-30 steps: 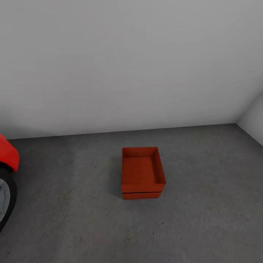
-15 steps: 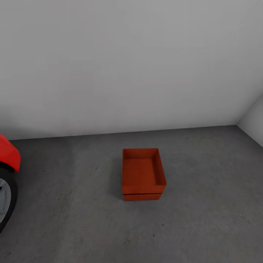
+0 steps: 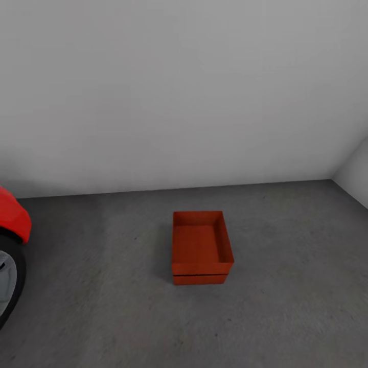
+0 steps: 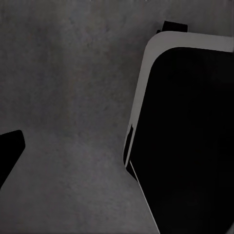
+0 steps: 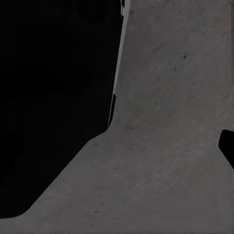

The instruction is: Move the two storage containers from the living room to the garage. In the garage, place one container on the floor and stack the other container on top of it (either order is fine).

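Note:
Two orange-red storage containers stand stacked on the dark grey garage floor point(image 3: 286, 306), in the middle of the head view. The upper container point(image 3: 202, 243) is open-topped and empty; of the lower container point(image 3: 200, 279) only a thin strip shows beneath it. Nothing touches the stack. In the left wrist view one dark fingertip point(image 4: 9, 151) of my left gripper point(image 4: 117, 151) sits at the picture's edge over bare floor. My right gripper point(image 5: 117, 148) likewise shows a single fingertip point(image 5: 226, 148) at the edge. Both stand open, holding nothing.
A red car point(image 3: 13, 220) with a black wheel point(image 3: 10, 286) stands at the far left. A pale grey wall point(image 3: 184, 92) runs behind the stack, with a corner at the right. My own black base point(image 4: 190, 146) point(image 5: 53, 97) shows in both wrist views.
The whole head picture has drifted slightly, so the stack sits a little lower and further right. The containers themselves have not moved.

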You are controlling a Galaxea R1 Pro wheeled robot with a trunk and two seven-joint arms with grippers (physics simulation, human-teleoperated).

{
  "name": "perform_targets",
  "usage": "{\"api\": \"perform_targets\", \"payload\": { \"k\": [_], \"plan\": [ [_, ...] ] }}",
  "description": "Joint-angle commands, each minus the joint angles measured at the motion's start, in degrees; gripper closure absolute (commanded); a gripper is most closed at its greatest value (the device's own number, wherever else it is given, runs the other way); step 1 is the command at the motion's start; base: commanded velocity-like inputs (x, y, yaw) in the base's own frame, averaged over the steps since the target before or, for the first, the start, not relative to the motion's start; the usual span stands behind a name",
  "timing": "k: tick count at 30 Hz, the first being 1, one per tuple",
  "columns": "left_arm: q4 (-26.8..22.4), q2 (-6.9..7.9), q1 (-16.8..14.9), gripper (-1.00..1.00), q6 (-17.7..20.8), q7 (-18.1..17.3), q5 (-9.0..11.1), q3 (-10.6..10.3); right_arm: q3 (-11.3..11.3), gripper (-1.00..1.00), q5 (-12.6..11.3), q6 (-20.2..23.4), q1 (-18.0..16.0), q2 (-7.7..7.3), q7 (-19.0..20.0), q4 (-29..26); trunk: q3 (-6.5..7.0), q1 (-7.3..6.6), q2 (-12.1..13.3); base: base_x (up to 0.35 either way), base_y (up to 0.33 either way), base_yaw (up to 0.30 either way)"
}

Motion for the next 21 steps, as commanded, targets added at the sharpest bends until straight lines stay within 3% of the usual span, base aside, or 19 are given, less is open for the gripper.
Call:
{"api": "perform_targets", "payload": {
  "k": [1, 10, 21],
  "plan": [
    [0.0, -0.01, 0.0, -1.00, -0.2, 0.0, 0.4, -0.1, 0.5, -1.00, -0.6, -0.3, -0.1, -0.01, 0.0, 0.2, 0.05, 0.01, 0.0, 0.000, 0.000, 0.013],
    [0.0, -0.07, 0.0, -1.00, -0.2, 0.0, 0.5, -0.1, 0.1, -1.00, -0.9, 2.4, -0.1, -0.05, 2.5, 0.1, 0.21, 0.01, 0.0, 0.000, 0.000, 0.001],
    [0.0, -0.07, 0.0, -1.00, -0.2, 0.0, 0.5, 0.0, 0.1, -1.00, -0.9, 1.4, -0.1, 0.31, 2.6, 0.2, 1.16, 0.01, 0.0, 0.000, 0.000, 0.000]
  ]
}}
